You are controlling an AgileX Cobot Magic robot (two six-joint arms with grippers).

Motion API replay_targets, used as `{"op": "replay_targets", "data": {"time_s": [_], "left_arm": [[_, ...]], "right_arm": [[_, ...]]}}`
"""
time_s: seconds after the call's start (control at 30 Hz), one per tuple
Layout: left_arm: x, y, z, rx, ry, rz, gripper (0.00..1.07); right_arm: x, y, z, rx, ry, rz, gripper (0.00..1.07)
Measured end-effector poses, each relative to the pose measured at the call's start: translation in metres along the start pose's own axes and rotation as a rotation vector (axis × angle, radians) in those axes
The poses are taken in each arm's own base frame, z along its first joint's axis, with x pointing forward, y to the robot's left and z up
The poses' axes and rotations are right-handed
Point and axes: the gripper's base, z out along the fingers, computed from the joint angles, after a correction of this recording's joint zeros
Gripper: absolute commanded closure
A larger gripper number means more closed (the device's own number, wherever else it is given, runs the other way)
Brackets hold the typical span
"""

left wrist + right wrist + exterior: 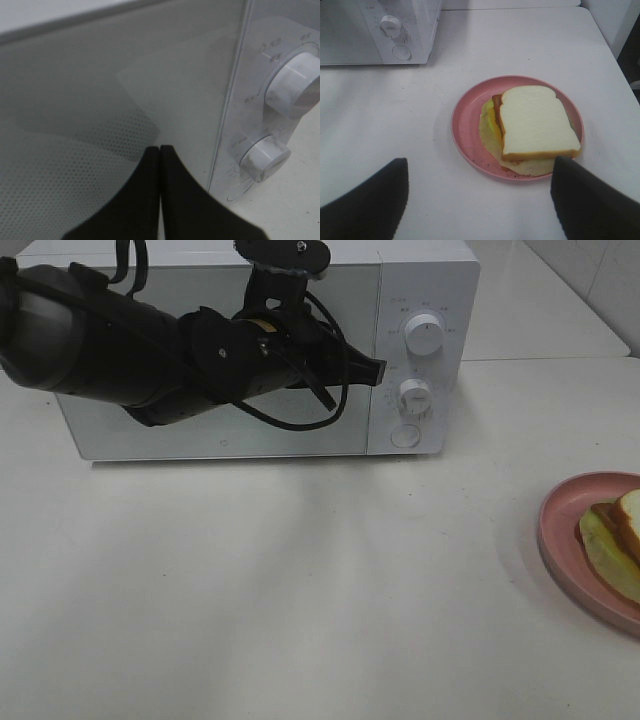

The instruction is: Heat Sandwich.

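Left gripper (160, 150) closed, empty, tips just off the microwave (420, 280) door by the knobs. Right gripper (479, 200) wide open, empty; sandwich (532, 125) sits on pink plate (465, 132) just beyond its fingers.

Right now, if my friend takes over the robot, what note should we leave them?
Left end effector: shut, empty, tips at the microwave door's edge beside the lower knob.
Right end effector: open, empty, above the sandwich.
Sandwich sits on the pink plate, on the table to the right of the microwave.
Done: nothing yet; the door looks closed.
Left: open the door, put the sandwich inside, close it, start heating.
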Motion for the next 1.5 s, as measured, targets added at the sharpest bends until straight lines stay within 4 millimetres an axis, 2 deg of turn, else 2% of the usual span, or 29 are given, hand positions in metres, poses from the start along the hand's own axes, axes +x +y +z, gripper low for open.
{"op": "replay_targets", "data": {"time_s": [0.27, 0.43, 0.63, 0.77, 0.87, 0.9, 0.93, 1.0, 1.03, 1.07, 1.1, 1.13, 1.23, 1.5], "left_arm": [[0.0, 0.0, 0.0, 0.0, 0.002, -0.002, 1.07], [-0.001, 0.003, -0.008, -0.015, -0.006, -0.008, 1.07], [-0.004, 0.011, -0.032, -0.066, -0.052, -0.028, 1.07], [-0.001, 0.006, -0.047, -0.042, -0.032, -0.021, 1.07], [0.006, -0.002, -0.065, 0.02, 0.044, -0.024, 1.06], [0.011, -0.003, -0.073, 0.049, 0.098, -0.041, 0.92], [0.011, -0.003, -0.073, 0.049, 0.098, -0.041, 0.92], [0.017, -0.003, -0.081, 0.072, 0.15, -0.061, 0.69], [0.02, -0.003, -0.084, 0.085, 0.175, -0.067, 0.51], [0.02, -0.003, -0.084, 0.085, 0.175, -0.067, 0.51], [0.025, -0.003, -0.093, 0.107, 0.219, -0.075, 0.19], [0.027, -0.003, -0.096, 0.116, 0.235, -0.078, 0.05], [0.03, -0.004, -0.111, 0.164, 0.286, -0.079, 0.09], [0.027, -0.003, -0.138, 0.307, 0.409, 0.003, 0.09]], "right_arm": [[0.0, 0.0, 0.0, 0.0, 0.0, 0.0, 0.32], [0.0, 0.0, 0.0, 0.0, 0.0, 0.0, 0.32], [0.0, 0.0, 0.0, 0.0, 0.0, 0.0, 0.32], [0.0, 0.0, 0.0, 0.0, 0.0, 0.0, 0.32], [0.0, 0.0, 0.0, 0.0, 0.0, 0.0, 0.32], [0.0, 0.0, 0.0, 0.0, 0.0, 0.0, 0.32], [0.0, 0.0, 0.0, 0.0, 0.0, 0.0, 0.32], [0.0, 0.0, 0.0, 0.0, 0.0, 0.0, 0.32], [0.0, 0.0, 0.0, 0.0, 0.0, 0.0, 0.32], [0.0, 0.0, 0.0, 0.0, 0.0, 0.0, 0.32], [0.0, 0.0, 0.0, 0.0, 0.0, 0.0, 0.32], [0.0, 0.0, 0.0, 0.0, 0.0, 0.0, 0.32], [0.0, 0.0, 0.0, 0.0, 0.0, 0.0, 0.32], [0.0, 0.0, 0.0, 0.0, 0.0, 0.0, 0.32]]}}
